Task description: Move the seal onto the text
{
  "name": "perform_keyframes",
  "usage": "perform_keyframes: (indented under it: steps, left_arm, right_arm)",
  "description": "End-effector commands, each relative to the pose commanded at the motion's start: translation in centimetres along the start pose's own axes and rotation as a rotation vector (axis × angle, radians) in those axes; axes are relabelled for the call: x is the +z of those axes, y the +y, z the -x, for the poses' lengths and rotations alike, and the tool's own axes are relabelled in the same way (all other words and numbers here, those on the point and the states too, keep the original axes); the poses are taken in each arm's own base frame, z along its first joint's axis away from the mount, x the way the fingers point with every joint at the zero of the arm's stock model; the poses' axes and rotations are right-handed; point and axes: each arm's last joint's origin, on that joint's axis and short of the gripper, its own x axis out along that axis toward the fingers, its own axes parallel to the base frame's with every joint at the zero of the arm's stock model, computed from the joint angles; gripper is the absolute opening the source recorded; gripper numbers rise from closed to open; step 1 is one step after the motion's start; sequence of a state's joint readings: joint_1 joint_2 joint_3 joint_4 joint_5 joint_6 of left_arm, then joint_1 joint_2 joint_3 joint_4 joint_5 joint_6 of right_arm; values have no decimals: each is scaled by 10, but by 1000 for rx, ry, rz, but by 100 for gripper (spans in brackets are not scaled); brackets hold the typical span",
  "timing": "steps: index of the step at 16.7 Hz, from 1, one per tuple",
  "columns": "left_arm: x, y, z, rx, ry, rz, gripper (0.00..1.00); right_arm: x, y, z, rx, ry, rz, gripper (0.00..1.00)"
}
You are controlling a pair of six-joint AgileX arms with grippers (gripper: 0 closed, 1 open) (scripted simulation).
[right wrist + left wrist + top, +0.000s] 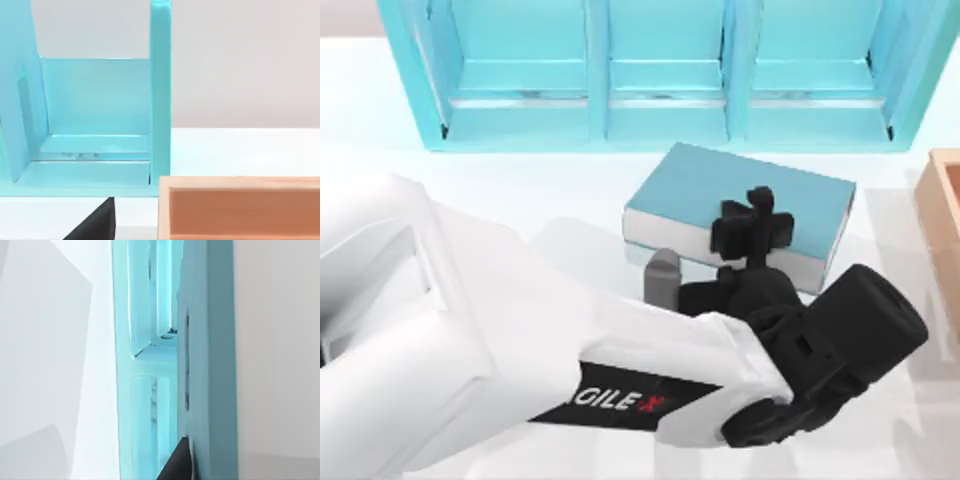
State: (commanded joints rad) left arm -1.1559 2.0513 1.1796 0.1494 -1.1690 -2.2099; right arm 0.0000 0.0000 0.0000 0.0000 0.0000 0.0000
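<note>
Book (720,195): flat, rectangular, plain teal cover, white page edges; held up off the white worktop (570,190) by the left gripper, in front of the teal shelf unit (660,70). Left gripper (752,232): black, over the book's near edge; holds the book; finger spread cannot be told. Grey block (662,276): just beside the book's near edge. Tan box (945,200): right side.

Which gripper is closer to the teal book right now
Left. The left gripper holds the teal book, near its front edge. The right gripper is off to the table's right by the orange tray.
</note>
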Motion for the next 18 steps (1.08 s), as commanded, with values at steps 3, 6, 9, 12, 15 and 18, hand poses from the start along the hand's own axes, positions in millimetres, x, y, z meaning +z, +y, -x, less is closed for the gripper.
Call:
perform_keyframes:
  steps: [3,6,9,12,15,18]
  left_arm:
    - [-1,9,-2,0,-2,-2,0]
    - [-1,25,-7,1,0,-2,0]
    - [-1,29,-8,0,0,0,0]
    - [-1,29,-8,0,0,0,8]
    - [-1,29,-8,0,0,0,30]
    - [-1,29,-8,0,0,0,53]
  right_arm:
    - [0,0,0,0,0,0,100]
    - [0,0,0,0,0,0,100]
    - [0,0,0,0,0,0,100]
    - [0,0,0,0,0,0,100]
    - [0,0,0,0,0,0,100]
    - [0,0,0,0,0,0,100]
